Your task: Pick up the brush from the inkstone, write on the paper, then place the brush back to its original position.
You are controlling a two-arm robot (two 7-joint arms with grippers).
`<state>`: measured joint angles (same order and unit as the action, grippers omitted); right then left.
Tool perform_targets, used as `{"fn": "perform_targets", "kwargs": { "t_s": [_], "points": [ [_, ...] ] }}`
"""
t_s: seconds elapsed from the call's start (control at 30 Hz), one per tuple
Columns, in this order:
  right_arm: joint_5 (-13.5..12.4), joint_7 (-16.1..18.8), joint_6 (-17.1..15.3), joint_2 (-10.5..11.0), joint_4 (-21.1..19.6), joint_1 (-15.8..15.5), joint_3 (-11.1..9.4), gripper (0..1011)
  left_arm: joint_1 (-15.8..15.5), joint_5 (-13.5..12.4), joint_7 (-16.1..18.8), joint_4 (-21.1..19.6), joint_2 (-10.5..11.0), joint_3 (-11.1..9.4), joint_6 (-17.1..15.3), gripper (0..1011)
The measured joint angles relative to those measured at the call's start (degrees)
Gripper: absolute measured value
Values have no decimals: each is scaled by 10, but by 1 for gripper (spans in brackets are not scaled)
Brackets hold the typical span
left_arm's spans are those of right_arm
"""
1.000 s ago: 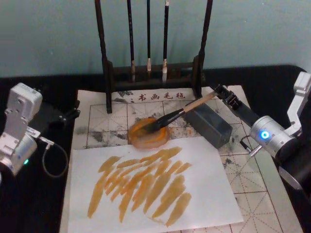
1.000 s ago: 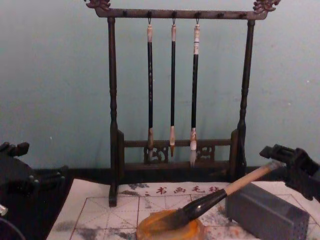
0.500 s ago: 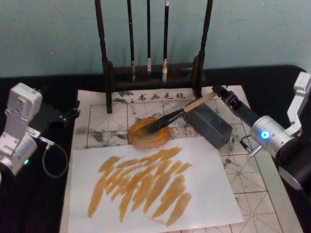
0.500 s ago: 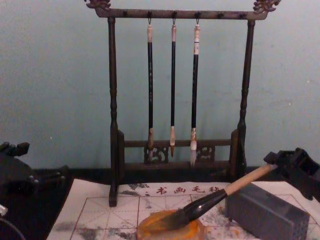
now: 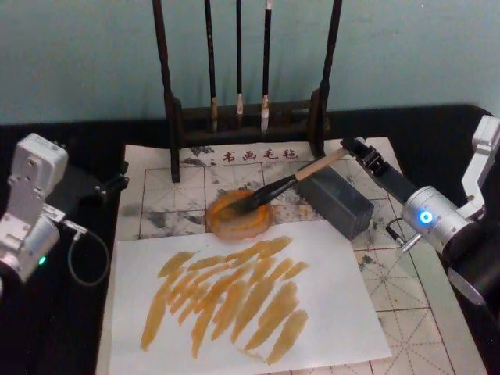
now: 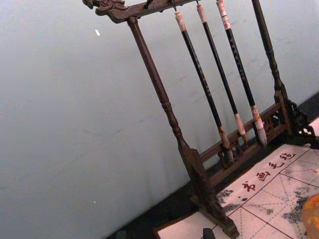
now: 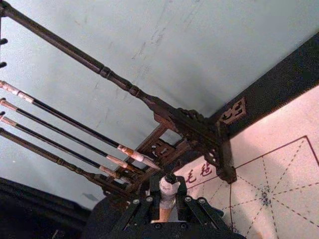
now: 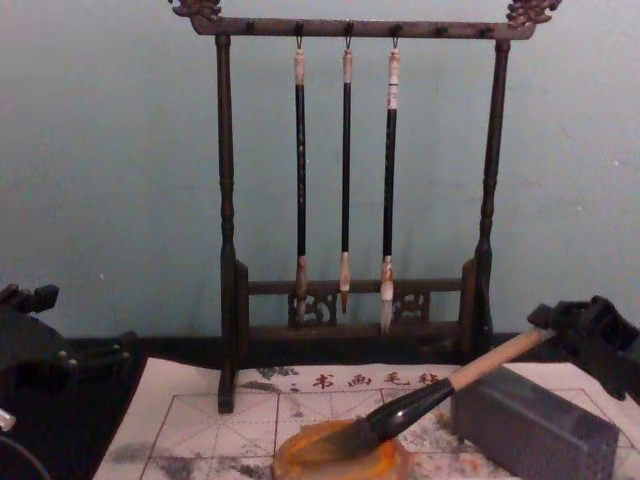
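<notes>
The thick tan-handled, black-ferruled calligraphy brush (image 5: pixel 277 186) lies mid-frame. Its bristles are in the round orange inkstone (image 5: pixel 238 223) and its handle rests over one grey rectangular block (image 5: pixel 336 201). The right gripper (image 5: pixel 355 148) is at its end cap; it grips the brush. One red-gridded whitish paper (image 5: pixel 422 312) and one orange-streaked white sheet (image 5: pixel 344 312) cover the black table (image 5: pixel 55 328). Three thin brushes (image 5: pixel 239 55) hang on a dark rack (image 5: pixel 166 94) before a teal wall. The left gripper (image 5: pixel 113 181) is parked mid-left.

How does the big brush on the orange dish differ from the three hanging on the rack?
The brush is thick, with a tan handle; the three hanging brushes are thin and dark-handled. It lies slanted, bristles in the inkstone, handle across the grey block, the right gripper at its end; they hang upright from the rack. Its bristles are dark, of theirs only the right one's are pale. All have whitish top ends. The left gripper sits parked at the left.
</notes>
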<state>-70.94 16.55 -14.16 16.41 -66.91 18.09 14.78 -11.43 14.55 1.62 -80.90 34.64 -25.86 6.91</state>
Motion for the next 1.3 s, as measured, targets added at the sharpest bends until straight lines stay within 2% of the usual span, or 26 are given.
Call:
{"fn": "perform_targets", "kwargs": {
  "t_s": [0.2,0.93,1.3],
  "points": [
    [0,0,0,0,0,0,0,201,0,0,0,0,0,0,0,1001],
    [-53,5,-1,18,-20,0,15,200,0,0,0,0,0,0,0,1001],
    [-64,10,8,32,-35,1,24,200,0,0,0,0,0,0,0,1001]
  ]
}}
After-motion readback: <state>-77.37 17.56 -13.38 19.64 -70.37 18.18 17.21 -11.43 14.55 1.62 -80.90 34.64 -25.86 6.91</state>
